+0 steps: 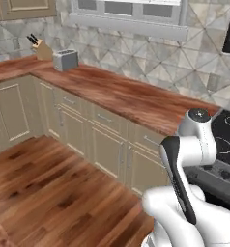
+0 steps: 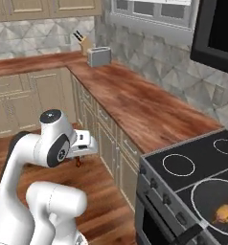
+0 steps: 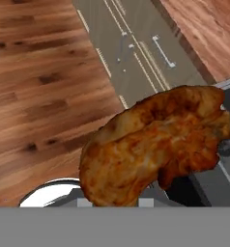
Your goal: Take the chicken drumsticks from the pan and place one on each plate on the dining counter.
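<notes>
Kitchen with wood floor (image 1: 49, 193) and an L-shaped wood countertop (image 2: 135, 105). My hand (image 2: 78, 161), left of centre in the right base view, is clenched on one chicken drumstick (image 3: 155, 144). At lower right, the pan (image 2: 207, 191) on the stove (image 2: 183, 165) holds the second drumstick (image 2: 224, 212).

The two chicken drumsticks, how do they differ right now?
One drumstick is up in the gripper, over the wood floor beside the cabinets; the other drumstick lies in the pan on the stove. The first is carried, the second rests untouched. Both are golden-brown and lumpy.
</notes>
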Controlling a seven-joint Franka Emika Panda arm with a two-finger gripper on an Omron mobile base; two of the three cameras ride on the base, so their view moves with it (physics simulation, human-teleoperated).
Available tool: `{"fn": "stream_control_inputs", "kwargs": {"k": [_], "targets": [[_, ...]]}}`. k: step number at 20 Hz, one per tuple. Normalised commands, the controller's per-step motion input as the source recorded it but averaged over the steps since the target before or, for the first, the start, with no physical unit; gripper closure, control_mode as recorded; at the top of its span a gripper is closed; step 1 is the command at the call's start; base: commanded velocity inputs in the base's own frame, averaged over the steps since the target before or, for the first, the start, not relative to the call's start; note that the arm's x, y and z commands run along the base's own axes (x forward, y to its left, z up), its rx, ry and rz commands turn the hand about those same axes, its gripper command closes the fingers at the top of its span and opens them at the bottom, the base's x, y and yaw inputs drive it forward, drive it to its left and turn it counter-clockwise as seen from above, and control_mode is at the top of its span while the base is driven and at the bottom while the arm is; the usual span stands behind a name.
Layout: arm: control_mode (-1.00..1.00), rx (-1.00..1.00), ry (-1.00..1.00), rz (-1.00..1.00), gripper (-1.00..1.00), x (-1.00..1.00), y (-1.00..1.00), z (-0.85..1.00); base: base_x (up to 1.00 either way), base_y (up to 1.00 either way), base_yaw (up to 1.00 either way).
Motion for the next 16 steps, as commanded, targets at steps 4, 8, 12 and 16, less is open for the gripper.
{"fn": "stream_control_inputs", "kwargs": {"k": [4, 8, 12, 16], "targets": [[1.00, 0.00, 0.00, 0.00, 1.00, 0.00, 0.00, 0.00, -0.10, 0.00, 1.00], [1.00, 0.00, 0.00, 0.00, 1.00, 0.00, 0.00, 0.00, -0.07, 0.00, 1.00], [1.00, 0.00, 0.00, 0.00, 1.00, 0.00, 0.00, 0.00, 0.02, 0.00, 1.00], [1.00, 0.00, 0.00, 0.00, 1.00, 0.00, 0.00, 0.00, 0.34, -0.06, 0.92]]}}
